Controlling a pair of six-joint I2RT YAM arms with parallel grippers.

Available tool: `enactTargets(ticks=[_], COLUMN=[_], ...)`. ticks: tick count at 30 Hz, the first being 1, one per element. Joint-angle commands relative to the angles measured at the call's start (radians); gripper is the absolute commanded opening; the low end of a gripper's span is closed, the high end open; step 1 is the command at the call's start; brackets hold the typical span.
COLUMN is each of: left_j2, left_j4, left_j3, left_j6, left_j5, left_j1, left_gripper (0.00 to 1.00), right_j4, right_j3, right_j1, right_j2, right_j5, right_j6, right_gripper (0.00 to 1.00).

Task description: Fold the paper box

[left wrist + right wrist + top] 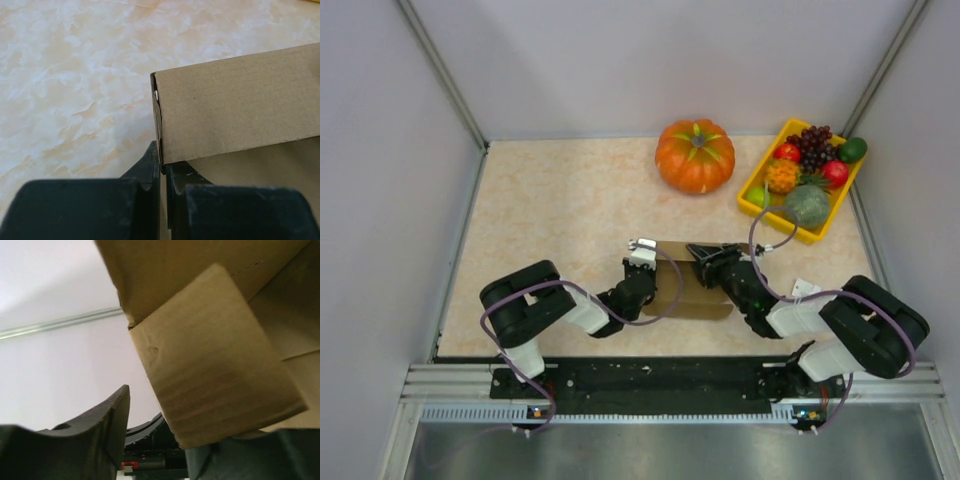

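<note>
The paper box [692, 292] is plain brown cardboard, partly folded, at the near middle of the table between both arms. My left gripper [642, 250] is at its left end. In the left wrist view the left gripper [163, 167] is shut on the thin upright end wall of the box [240, 105]. My right gripper [706, 252] is at the box's far right part. In the right wrist view the right gripper [150, 432] is open, and a loose flap of the box [215, 355] hangs over its right finger and hides that fingertip.
An orange pumpkin [695, 155] stands at the back middle. A yellow fruit tray [810, 236] with several fruits is at the back right. A small white scrap [805, 288] lies by the right arm. Grey walls close in on the left, right and back.
</note>
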State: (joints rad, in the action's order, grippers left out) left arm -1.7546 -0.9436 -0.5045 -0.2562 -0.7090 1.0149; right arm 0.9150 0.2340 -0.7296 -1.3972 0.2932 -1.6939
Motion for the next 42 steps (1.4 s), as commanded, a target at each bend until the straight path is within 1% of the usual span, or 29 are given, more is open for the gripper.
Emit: enactTargets(ticks=[1, 3, 6, 7, 8, 9, 10, 11, 13, 16, 17, 20, 22, 24, 27, 29, 30, 33, 34, 35, 36, 37, 39, 40, 41, 42], left_j2=[0.020, 0.023, 0.027, 0.027, 0.026, 0.027, 0.024, 0.015, 0.006, -0.002, -0.005, -0.014, -0.031, -0.040, -0.062, -0.069, -0.071, -0.088, -0.106, -0.117, -0.123, -0.123, -0.112, -0.088, -0.073, -0.057], left_j4=[-0.121, -0.123, -0.136, -0.138, -0.106, -0.086, -0.064, 0.003, 0.067, 0.085, 0.077, 0.068, 0.057, 0.054, 0.068, 0.069, 0.072, 0.077, 0.069, 0.048, -0.027, -0.053, -0.051, -0.034, -0.011, -0.006], left_j3=[0.035, 0.040, 0.049, 0.047, 0.041, 0.031, 0.003, -0.015, -0.072, -0.101, -0.103, -0.115, -0.129, -0.146, -0.164, -0.160, -0.152, -0.147, -0.147, -0.141, -0.115, -0.102, -0.080, -0.075, -0.069, -0.043], left_j6=[0.034, 0.043, 0.051, 0.052, 0.042, 0.032, 0.022, -0.006, -0.029, -0.046, -0.041, -0.032, -0.022, -0.011, 0.002, -0.002, -0.005, -0.014, -0.014, -0.006, 0.004, 0.011, -0.008, -0.015, -0.055, -0.063], left_j5=[0.055, 0.065, 0.065, 0.056, 0.040, 0.022, -0.028, -0.050, -0.105, -0.132, -0.139, -0.149, -0.150, -0.141, -0.139, -0.148, -0.173, -0.228, -0.289, -0.317, -0.332, -0.314, -0.278, -0.262, -0.238, -0.221], left_j1=[-0.002, -0.002, -0.003, -0.002, -0.002, -0.002, -0.002, -0.002, -0.002, -0.002, -0.002, -0.006, -0.007, -0.009, -0.009, -0.009, -0.009, -0.004, -0.001, 0.005, 0.007, 0.008, 0.007, 0.007, 0.007, 0.004], left_gripper=[0.00, 0.00, 0.00, 0.00, 0.00, 0.00, 0.00, 0.00, 0.00, 0.11, 0.19, 0.26, 0.26, 0.24, 0.09, 0.06, 0.00, 0.00, 0.00, 0.00, 0.00, 0.00, 0.00, 0.03, 0.25, 0.36], right_j4=[0.035, 0.044, 0.041, 0.045, 0.050, 0.053, 0.035, 0.012, -0.059, -0.178, -0.198, -0.246, -0.242, -0.206, -0.215, -0.226, -0.237, -0.240, -0.229, -0.214, -0.194, -0.162, -0.140, -0.124, -0.093, -0.068], right_j3=[0.042, 0.054, 0.071, 0.071, 0.071, 0.070, 0.071, 0.074, 0.090, 0.116, 0.116, 0.117, 0.113, 0.108, 0.108, 0.110, 0.113, 0.119, 0.116, 0.111, 0.107, 0.100, 0.084, 0.077, 0.065, 0.057], right_j1=[0.010, 0.016, 0.018, 0.018, 0.015, 0.016, 0.015, 0.010, 0.004, -0.001, -0.001, -0.001, -0.002, -0.001, -0.002, -0.002, -0.002, -0.014, -0.020, -0.022, -0.027, -0.027, -0.031, -0.031, -0.031, -0.031], right_j2=[-0.029, -0.040, -0.068, -0.075, -0.089, -0.092, -0.092, -0.083, -0.065, -0.019, -0.005, 0.026, 0.020, 0.006, 0.012, 0.027, 0.032, 0.030, 0.027, 0.015, 0.007, 0.001, -0.011, -0.017, -0.022, -0.040], right_j5=[0.003, 0.001, -0.005, -0.009, -0.011, -0.014, -0.019, -0.023, -0.022, -0.020, -0.016, -0.003, -0.017, -0.029, -0.019, -0.008, -0.008, -0.003, 0.007, 0.009, 0.009, 0.009, 0.015, 0.021, 0.024, 0.029], right_j6=[0.033, 0.051, 0.040, 0.011, -0.006, -0.022, -0.068, -0.093, -0.127, -0.161, -0.161, -0.173, -0.185, -0.185, -0.185, -0.173, -0.170, -0.153, -0.153, -0.148, -0.138, -0.122, -0.107, -0.084, -0.075, -0.067], right_gripper=[0.48, 0.47, 0.37, 0.21, 0.13, 0.00, 0.00, 0.00, 0.00, 0.00, 0.00, 0.00, 0.00, 0.00, 0.00, 0.00, 0.00, 0.00, 0.00, 0.00, 0.00, 0.00, 0.00, 0.00, 0.00, 0.00])
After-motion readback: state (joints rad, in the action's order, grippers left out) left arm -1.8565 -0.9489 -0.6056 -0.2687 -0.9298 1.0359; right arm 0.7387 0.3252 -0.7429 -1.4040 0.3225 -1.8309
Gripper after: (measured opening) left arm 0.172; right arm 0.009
